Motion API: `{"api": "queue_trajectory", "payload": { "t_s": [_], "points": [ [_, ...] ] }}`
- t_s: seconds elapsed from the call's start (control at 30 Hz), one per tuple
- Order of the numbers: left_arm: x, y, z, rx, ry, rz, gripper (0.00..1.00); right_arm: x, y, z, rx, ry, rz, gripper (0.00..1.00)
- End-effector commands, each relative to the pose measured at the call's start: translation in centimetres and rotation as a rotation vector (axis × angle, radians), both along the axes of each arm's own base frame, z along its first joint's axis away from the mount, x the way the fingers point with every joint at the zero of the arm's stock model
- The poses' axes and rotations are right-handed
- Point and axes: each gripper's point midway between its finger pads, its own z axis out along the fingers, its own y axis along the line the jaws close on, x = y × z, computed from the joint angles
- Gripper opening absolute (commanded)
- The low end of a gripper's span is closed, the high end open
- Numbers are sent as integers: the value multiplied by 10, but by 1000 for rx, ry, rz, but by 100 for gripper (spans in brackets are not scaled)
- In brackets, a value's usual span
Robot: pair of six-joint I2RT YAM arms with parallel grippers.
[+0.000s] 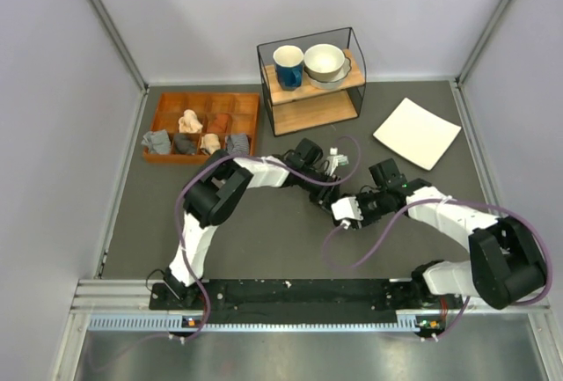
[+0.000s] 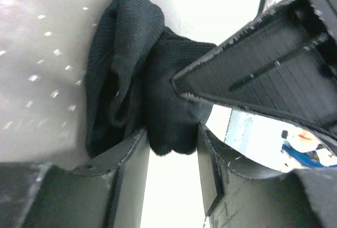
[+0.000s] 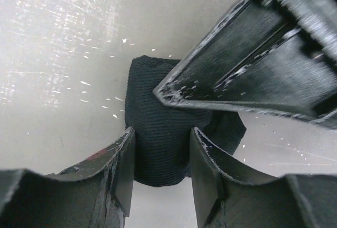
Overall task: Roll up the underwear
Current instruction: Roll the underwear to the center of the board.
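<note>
At the middle of the table [image 1: 264, 236], where the two arms meet: underwear [image 2: 131, 86], black ribbed knit, gathered into a thick bundle of folds and held from two sides.

Left gripper [image 2: 171, 133]: clenched on one rounded end of the bundle, by which the gap between the fingers is filled.

Right gripper [image 3: 160, 133]: clamped on the fabric in the same way, the cloth being pressed between both pads.

In each wrist view one finger of the opposite gripper is seen across the upper right, its tip against the bundle. In the top view the underwear is hidden, or nearly so, among the black grippers, and its outline cannot be made out there.

Far left: wooden tray [image 1: 202, 96], divided into compartments, several of which are filled with small rolled garments [image 1: 187, 122].

Far centre: wire-framed shelf [image 1: 312, 113], on whose upper board a blue mug [image 1: 288, 66] and stacked pale bowls [image 1: 324, 62] are set side by side.

Far right: white square plate [image 1: 416, 132], laid flat, apart from the shelf.
</note>
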Motion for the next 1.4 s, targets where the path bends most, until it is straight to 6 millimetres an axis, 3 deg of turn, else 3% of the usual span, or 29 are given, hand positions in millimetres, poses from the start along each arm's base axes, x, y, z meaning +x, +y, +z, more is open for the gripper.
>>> {"api": "queue_trajectory", "payload": {
  "t_s": [0.0, 0.07, 0.13, 0.17, 0.2, 0.23, 0.27, 0.3, 0.33, 0.37, 0.4, 0.47, 0.6, 0.77, 0.83, 1.07, 1.23, 1.37],
  "points": [
    [49, 14, 53, -62, -336, 195, 47, -19, -26, -27, -150, 105, -69, 38],
    [61, 24, 69, -91, -449, 252, 48, -26, -25, -26, -142, 152, -74, 34],
    [57, 44, 79, -102, -535, 303, 48, -34, -23, -19, -128, 221, -74, 33],
    [48, 57, 67, -79, -543, 313, 48, -37, -22, -16, -122, 252, -81, 32],
    [51, 60, 90, -141, -631, 335, 48, -40, -21, -9, -123, 304, -85, 32],
    [52, 67, 91, -141, -689, 353, 48, -43, -19, -4, -92, 350, -97, 31],
    [40, 80, 76, -119, -697, 350, 48, -42, -18, 0, -81, 380, -106, 31],
    [40, 81, 99, -195, -784, 368, 48, -38, -15, 6, -71, 410, -112, 31],
    [35, 85, 102, -221, -825, 367, 49, -46, -15, 12, -55, 479, -120, 31],
    [21, 94, 91, -233, -828, 354, 50, -45, -18, 16, -45, 517, -141, 31],
    [18, 94, 108, -300, -881, 358, 50, -38, -16, 18, -43, 559, -150, 31],
    [7, 95, 107, -327, -872, 326, 51, -45, -19, 25, -33, 688, -182, 31],
    [-6, 83, 101, -376, -821, 256, 52, -32, -19, 33, -15, 871, -232, 30],
    [-15, 52, 94, -419, -789, 181, 52, -20, -24, 23, 1, 1067, -320, 31],
    [-13, 40, 91, -419, -775, 166, 52, -11, -25, 24, 21, 1080, -343, 31],
    [7, -4, 89, -479, -698, 115, 54, -6, -30, 16, 4, 1122, -386, 31],
    [4, -16, 84, -519, -622, 66, 59, -5, -32, 16, 3, 1112, -388, 31],
    [2, -26, 69, -513, -538, 13, 68, -3, -32, 15, 1, 1109, -389, 31]
  ]
}}
